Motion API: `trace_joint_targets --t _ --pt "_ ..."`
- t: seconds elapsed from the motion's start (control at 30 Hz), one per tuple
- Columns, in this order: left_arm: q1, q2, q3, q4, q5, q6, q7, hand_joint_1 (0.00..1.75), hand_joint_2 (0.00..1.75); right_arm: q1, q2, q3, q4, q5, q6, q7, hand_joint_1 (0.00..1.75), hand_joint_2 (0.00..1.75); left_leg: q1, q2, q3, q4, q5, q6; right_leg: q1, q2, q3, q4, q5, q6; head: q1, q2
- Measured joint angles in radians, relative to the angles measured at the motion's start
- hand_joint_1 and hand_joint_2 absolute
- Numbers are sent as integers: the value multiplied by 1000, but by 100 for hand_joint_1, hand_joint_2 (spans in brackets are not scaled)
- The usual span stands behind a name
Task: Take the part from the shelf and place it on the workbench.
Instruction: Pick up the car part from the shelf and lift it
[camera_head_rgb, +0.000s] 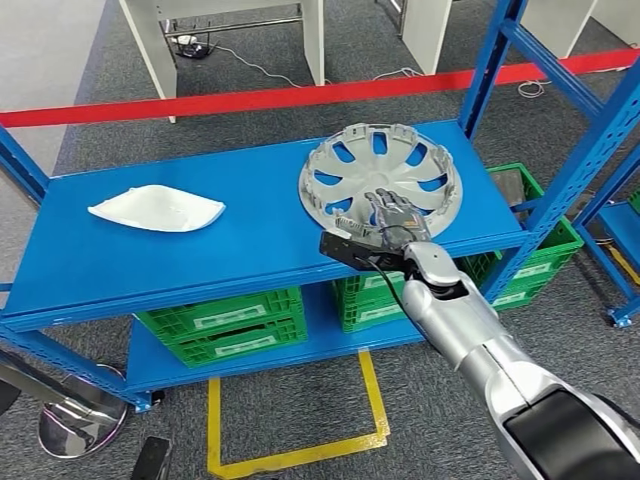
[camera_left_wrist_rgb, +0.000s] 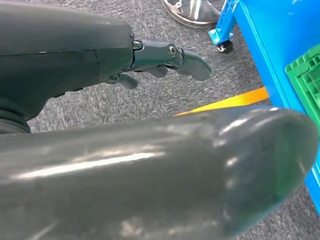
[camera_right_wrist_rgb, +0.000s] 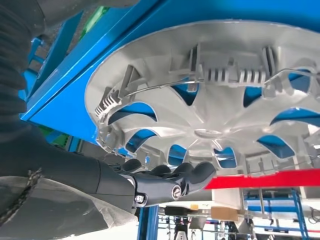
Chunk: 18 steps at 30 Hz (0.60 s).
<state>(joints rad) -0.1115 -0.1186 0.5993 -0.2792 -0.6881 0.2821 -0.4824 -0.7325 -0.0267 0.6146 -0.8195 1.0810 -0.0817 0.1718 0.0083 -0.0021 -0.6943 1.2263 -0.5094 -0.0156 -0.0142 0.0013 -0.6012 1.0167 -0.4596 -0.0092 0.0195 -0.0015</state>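
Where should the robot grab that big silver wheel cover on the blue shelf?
Probably at the near rim of the wheel cover, coming from the front edge of the shelf, where the right hand already reaches. The cover lies flat with its hollow inside facing up, so fingers could hook over the raised rim or through a spoke opening. Its middle is too wide and flat to hold.

Grey carpet floor (camera_head_rgb: 68, 60), with a red barrier belt stretched above it; yellow tape square (camera_head_rgb: 294, 455) marked near the blue shelving rack (camera_head_rgb: 151, 270). White table legs (camera_head_rgb: 155, 45) beyond the red belt, cables (camera_head_rgb: 249, 62) trailing between them. Green crates (camera_head_rgb: 226, 325) on the rack's lower level.
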Motion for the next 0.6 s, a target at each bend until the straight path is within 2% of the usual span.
trace_joint_targets --t 0.07,0.1,0.13,0.2,0.27,0.33,0.4,0.43,0.47,0.5,0.53,0.57,0.6 --pt "0 1 0 0 4 -2 -2 0 0 -7 0 1 4 10 34 25 0 175 -2 0 64 -135 55 9 2 1 1 1 -3 5 1 0" --pt "1 1 0 0 6 -3 -4 0 0 -12 0 1 9 12 46 31 0 175 -3 0 84 -179 65 13 3 1 0 1 -3 10 1 0" --pt "2 1 0 0 7 -4 -6 0 0 -15 0 1 14 13 51 33 0 175 -6 0 93 -200 63 18 4 1 -2 1 -3 15 1 0" --pt "4 1 0 0 8 -5 -8 0 0 -20 0 1 23 14 54 33 0 175 -7 0 94 -207 61 28 4 0 -3 -3 -2 27 2 0" --pt "5 0 0 0 8 -5 -9 0 0 -26 -1 0 30 14 55 33 0 175 -4 0 101 -217 64 40 3 -1 -11 12 -13 37 3 0" --pt "4 1 1 0 8 -5 -9 0 0 -34 -1 0 38 14 55 32 0 175 -2 1 108 -222 63 49 3 -1 -59 99 -54 43 4 0" --pt "4 2 1 0 8 -5 -9 0 0 -34 -1 1 48 15 56 30 0 175 -3 1 111 -221 58 54 3 -1 -133 228 -96 46 5 0" --pt "4 1 1 0 8 -5 -9 0 0 -32 -1 2 54 15 57 29 0 175 -3 1 113 -221 55 55 3 -1 -157 261 -95 47 5 0" --pt "6 0 1 0 8 -5 -9 0 0 -29 -1 2 59 15 57 28 0 175 -3 0 116 -220 52 55 3 -1 -162 257 -75 46 6 0" --pt "7 0 1 0 8 -5 -9 0 0 -29 -1 3 63 15 57 27 0 175 -3 -1 121 -219 47 53 2 -2 -147 213 -38 44 6 0" --pt "7 -1 1 0 8 -5 -9 0 0 -30 -1 3 66 15 57 27 0 175 -3 -2 127 -217 41 50 3 -2 -120 146 2 42 6 0" --pt "7 -1 2 0 8 -5 -9 0 0 -33 -1 3 68 15 57 26 0 175 -5 -2 131 -214 34 45 4 -3 -89 83 27 39 5 0" --pt "6 -1 2 0 8 -5 -9 0 0 -35 -1 3 70 15 57 26 0 175 -6 -3 132 -212 29 40 5 -3 -63 36 40 35 5 0"
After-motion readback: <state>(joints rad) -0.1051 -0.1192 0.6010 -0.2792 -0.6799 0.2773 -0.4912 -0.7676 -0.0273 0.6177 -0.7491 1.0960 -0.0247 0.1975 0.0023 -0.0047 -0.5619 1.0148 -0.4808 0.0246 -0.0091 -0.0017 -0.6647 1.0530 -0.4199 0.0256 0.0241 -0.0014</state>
